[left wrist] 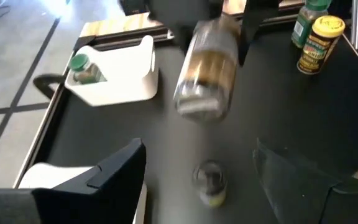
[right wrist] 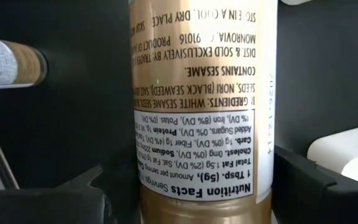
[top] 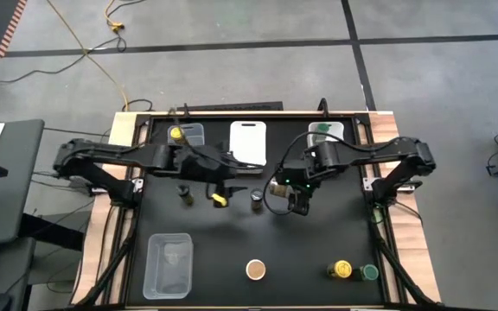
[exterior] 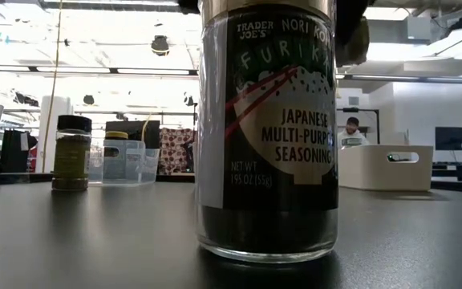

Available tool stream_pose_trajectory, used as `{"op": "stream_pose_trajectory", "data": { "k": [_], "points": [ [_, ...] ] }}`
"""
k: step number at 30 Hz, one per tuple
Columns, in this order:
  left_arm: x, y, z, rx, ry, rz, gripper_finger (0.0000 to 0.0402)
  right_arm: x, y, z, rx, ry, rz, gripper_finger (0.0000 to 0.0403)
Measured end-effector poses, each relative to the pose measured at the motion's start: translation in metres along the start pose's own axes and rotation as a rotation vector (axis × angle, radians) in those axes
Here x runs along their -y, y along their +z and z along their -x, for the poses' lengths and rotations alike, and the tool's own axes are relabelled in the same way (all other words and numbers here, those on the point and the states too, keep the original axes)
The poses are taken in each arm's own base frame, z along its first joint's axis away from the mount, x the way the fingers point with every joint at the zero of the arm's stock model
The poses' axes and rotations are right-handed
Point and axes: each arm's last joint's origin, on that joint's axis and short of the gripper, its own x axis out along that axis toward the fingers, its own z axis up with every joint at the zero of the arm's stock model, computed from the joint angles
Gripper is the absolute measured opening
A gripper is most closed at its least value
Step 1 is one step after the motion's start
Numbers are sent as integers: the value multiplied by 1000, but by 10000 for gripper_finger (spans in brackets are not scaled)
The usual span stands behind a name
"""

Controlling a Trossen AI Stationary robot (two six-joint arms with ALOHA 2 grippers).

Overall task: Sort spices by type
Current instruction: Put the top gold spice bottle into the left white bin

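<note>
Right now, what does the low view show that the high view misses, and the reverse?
Only low: the label text on the glass furikake jar, and a person far behind. Only high: the right gripper mid-table, shut on a gold-labelled jar; the open left gripper beside it; a green-topped jar in a white plastic bin. Both: the furikake jar and the clear plastic bin holding a yellow-topped jar.

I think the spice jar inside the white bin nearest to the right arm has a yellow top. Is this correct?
Not quite. The spice jar inside that white bin has a green top, not a yellow one. The left wrist view shows it most plainly, and the high view agrees. The rest is right: it is the white bin nearest to the right arm.
</note>
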Motion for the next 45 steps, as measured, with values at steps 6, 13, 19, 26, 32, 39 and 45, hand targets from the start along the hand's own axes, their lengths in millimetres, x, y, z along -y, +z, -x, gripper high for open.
{"op": "stream_pose_trajectory", "data": {
  "k": [6, 13, 19, 26, 32, 39, 45],
  "points": [
    [5, 7, -30, -36, -27, -2, 286, 2, -4, 8, 5, 11, -23, 300],
    [6, 0, -27, -117, -40, 58, 286, 11, -26, 15, -261, 62, -229, 300],
    [3, 2, -2, -86, 16, 64, 286, 11, -20, 8, -288, 85, -248, 300],
    [7, -33, 40, 15, 65, 133, 286, 10, -17, 1, -312, 76, -268, 300],
    [8, -62, 50, 154, 58, 209, 286, 7, -11, -1, -255, 108, -257, 300],
    [17, -64, 34, 157, 77, -43, 286, 8, 8, -2, -118, 272, -234, 300],
    [36, -53, 21, 112, 257, -327, 286, 28, 31, 3, 24, 425, -268, 300]
  ]
}}
